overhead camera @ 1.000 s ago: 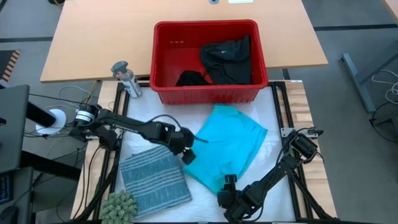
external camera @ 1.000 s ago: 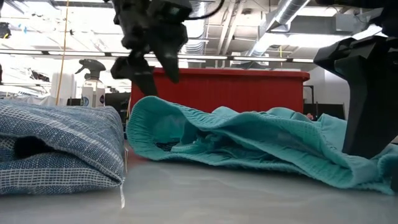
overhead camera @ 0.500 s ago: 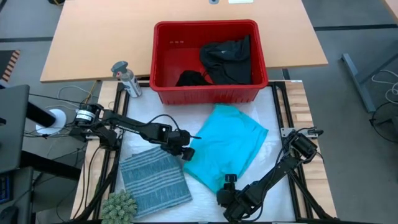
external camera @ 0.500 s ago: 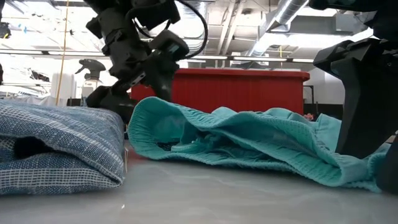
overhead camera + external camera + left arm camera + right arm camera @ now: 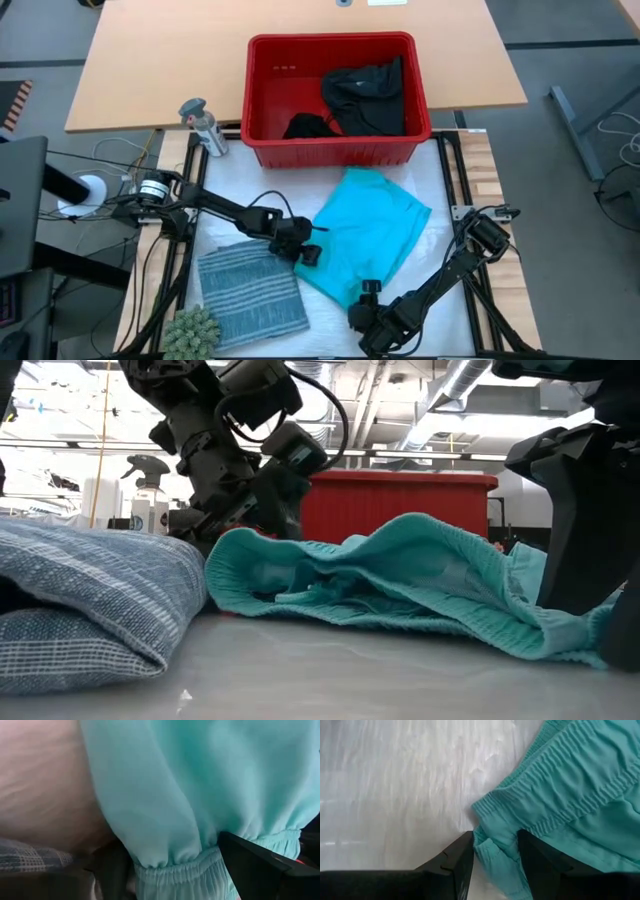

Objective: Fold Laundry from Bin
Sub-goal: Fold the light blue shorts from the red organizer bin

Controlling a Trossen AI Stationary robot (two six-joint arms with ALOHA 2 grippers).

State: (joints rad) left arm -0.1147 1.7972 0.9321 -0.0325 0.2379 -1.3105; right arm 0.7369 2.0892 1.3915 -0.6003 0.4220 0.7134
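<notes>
The turquoise garment [image 5: 372,232] lies spread on the white table cover in front of the red bin [image 5: 336,152], which holds black garments [image 5: 365,95]. A folded blue-grey striped garment [image 5: 250,292] lies at the near left. My left gripper [image 5: 305,252] is down at the turquoise garment's left edge and open around it. My right gripper [image 5: 363,296] is at the garment's near corner, shut on it. My left gripper has the turquoise garment's gathered elastic hem [image 5: 172,862] between its two fingers, loose and spread out. It comes in low from the table's left. The rest of the garment lies slack on the table. My right gripper pinches the near corner of the turquoise garment [image 5: 492,847], at the end of its ribbed elastic band, between its two fingers. The corner lies on the white cover, and the cloth beyond it is slack.
A grey spray bottle [image 5: 200,125] stands left of the bin. A green spiky object [image 5: 190,328] sits at the near left corner. In the low view the striped garment [image 5: 90,595] lies close beside the turquoise one [image 5: 420,580].
My left gripper has come down and toward the table's near edge, from above the turquoise garment's left edge to table height at that edge. The garment's middle has humped up higher. My right gripper has kept still.
</notes>
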